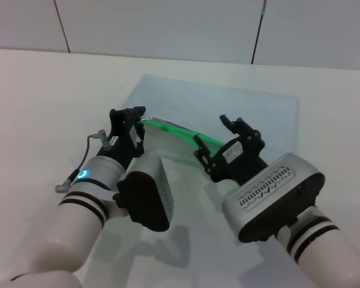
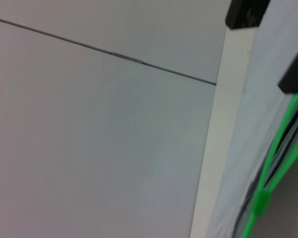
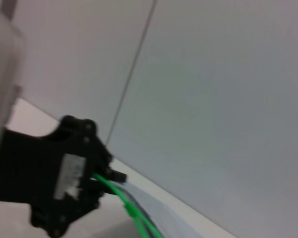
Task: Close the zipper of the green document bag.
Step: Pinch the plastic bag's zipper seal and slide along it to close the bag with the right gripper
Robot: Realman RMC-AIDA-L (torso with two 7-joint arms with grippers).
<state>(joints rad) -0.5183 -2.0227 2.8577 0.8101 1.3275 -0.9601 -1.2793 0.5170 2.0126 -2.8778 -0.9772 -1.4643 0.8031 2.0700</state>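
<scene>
The green document bag (image 1: 252, 114) lies on the white table with its near edge held up, pale and translucent. Its zipper (image 1: 180, 132) runs along the near edge between my two grippers. My left gripper (image 1: 135, 120) is shut on the zipper's left end, as the right wrist view also shows for the left gripper (image 3: 102, 176). The small green slider (image 3: 131, 210) sits just beyond those fingers. Past the slider (image 2: 260, 203) the strip splits into two lines. My right gripper (image 1: 215, 133) stands open around the strip's middle, its fingertips (image 2: 246, 12) apart.
The white table (image 1: 42, 102) stretches to the left and behind the bag. A tiled wall (image 1: 168, 24) rises at the table's far edge. Both forearms fill the near part of the head view.
</scene>
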